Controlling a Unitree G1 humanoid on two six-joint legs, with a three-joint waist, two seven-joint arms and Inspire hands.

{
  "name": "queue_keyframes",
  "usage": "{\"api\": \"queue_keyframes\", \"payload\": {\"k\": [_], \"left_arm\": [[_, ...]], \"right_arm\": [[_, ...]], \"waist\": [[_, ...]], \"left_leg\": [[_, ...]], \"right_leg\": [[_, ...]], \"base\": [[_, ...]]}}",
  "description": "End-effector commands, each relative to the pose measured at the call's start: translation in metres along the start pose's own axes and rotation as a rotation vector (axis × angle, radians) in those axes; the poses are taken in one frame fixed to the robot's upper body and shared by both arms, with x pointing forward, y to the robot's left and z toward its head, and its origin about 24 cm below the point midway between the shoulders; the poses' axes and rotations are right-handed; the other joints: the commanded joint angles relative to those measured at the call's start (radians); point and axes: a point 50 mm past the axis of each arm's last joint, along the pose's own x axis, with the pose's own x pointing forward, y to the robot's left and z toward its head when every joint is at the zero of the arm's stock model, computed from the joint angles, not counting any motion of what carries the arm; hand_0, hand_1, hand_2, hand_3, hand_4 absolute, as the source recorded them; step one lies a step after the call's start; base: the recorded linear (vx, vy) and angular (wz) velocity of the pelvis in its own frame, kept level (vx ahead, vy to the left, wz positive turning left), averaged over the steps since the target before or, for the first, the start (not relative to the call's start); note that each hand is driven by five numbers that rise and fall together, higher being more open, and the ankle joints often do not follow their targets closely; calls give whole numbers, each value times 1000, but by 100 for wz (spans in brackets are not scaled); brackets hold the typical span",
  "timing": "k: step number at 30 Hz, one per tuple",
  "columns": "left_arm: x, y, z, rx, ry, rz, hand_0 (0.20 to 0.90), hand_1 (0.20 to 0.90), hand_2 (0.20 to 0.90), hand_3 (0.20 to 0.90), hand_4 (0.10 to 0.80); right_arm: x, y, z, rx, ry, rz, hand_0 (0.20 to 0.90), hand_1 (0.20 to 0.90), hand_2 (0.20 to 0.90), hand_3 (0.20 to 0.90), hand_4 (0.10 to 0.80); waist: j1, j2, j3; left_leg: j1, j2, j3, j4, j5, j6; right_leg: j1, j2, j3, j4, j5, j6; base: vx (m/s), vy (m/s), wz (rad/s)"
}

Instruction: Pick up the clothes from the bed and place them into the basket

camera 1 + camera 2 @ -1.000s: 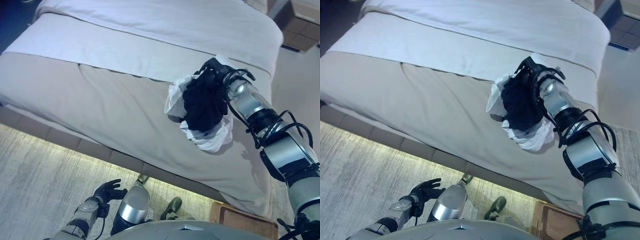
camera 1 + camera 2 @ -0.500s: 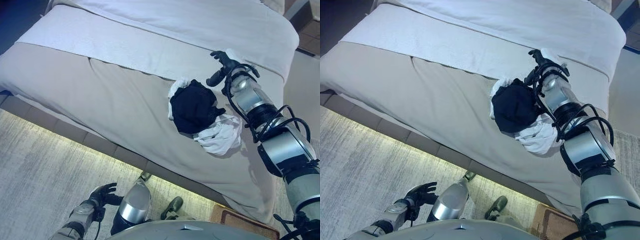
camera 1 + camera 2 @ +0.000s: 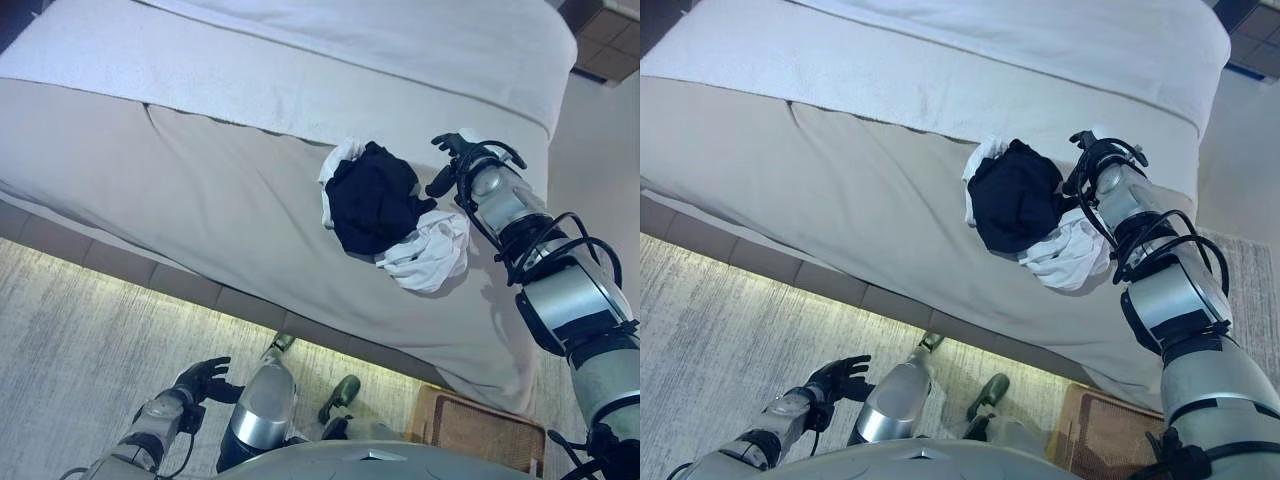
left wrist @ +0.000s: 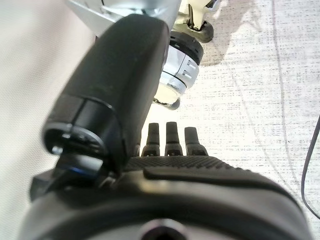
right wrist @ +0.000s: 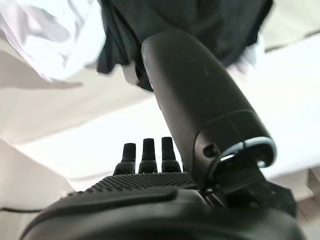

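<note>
A black garment [image 3: 372, 197] lies bunched on a crumpled white garment [image 3: 432, 252] near the bed's [image 3: 200, 180] right end. My right hand [image 3: 452, 160] hovers just right of the pile, open, with nothing in it. In the right wrist view its fingers [image 5: 145, 155] are straight, and the black cloth [image 5: 200, 30] and white cloth [image 5: 45, 40] lie just past them. My left hand [image 3: 202, 381] hangs low over the floor, open and empty, its fingers [image 4: 167, 139] straight. A corner of the brown wicker basket [image 3: 480, 432] shows on the floor at the lower right.
A white sheet [image 3: 330, 40] covers the far part of the bed, and a beige cover hangs over its near side. A pale carpet [image 3: 70, 340] runs along the bed's foot. Dark furniture [image 3: 600, 40] stands at the upper right.
My right hand held the clothes lifted a second ago. It has let them go; they now lie on the bed, and the hand has moved to their right. The camera has shifted.
</note>
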Motion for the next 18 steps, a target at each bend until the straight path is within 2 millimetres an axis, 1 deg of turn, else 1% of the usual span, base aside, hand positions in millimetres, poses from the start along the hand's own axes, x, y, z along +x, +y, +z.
{"api": "queue_keyframes", "payload": {"k": [1,2,7,11,14,15,16,18], "left_arm": [[3,-7,16,-1,-72,-29,900,900,900,900,800],[4,-5,24,-2,-100,-25,900,900,900,900,800],[3,-2,36,-2,-160,-12,900,900,900,900,800],[3,-1,43,-7,-192,-6,900,900,900,900,800],[3,-1,47,-22,-216,-6,900,900,900,900,800],[3,-1,47,-28,-222,-5,900,900,900,900,800],[2,-1,47,-36,-227,-2,900,900,900,900,800],[2,-1,47,-43,-229,2,900,900,900,900,800]], "right_arm": [[-5,-48,33,-85,-118,-173,900,900,900,900,800],[-5,-47,35,-77,-112,-179,900,900,900,900,800],[-2,-51,38,-22,-67,-189,900,900,900,900,800],[-1,-52,38,-3,-51,-195,900,900,900,900,800],[-2,-58,43,-15,-44,-218,900,900,900,900,800],[-2,-59,44,-20,-44,-223,740,740,740,713,613],[-3,-62,46,-18,-57,-238,300,300,300,200,100],[-3,-63,49,0,-77,-255,300,300,300,200,100]], "waist": [[16,17,47],[26,20,80],[56,22,147],[66,32,174],[67,43,187],[66,45,187],[62,44,187],[60,41,187]], "left_leg": [[1,-9,41,-11,-59,80],[-25,-14,40,10,-60,84],[-73,-23,51,32,-62,93],[-95,-29,50,35,-60,97],[-120,-31,53,41,-56,98],[-128,-29,55,41,-55,97],[-135,-25,60,39,-55,96],[-138,-21,64,35,-54,96]], "right_leg": [[-36,-33,51,181,-57,-2],[-56,-38,51,194,-46,0],[-94,-40,47,206,-20,14],[-121,-47,36,220,-12,18],[-156,-50,30,231,-12,19],[-165,-50,29,231,-13,19],[-177,-48,29,229,-14,20],[-183,-45,29,226,-14,21]], "base": [[-74,-1,-1],[-47,-1,1],[-15,-6,2],[-7,9,6],[-13,49,2],[-16,46,-3],[-22,33,-4],[-11,8,-4]]}}
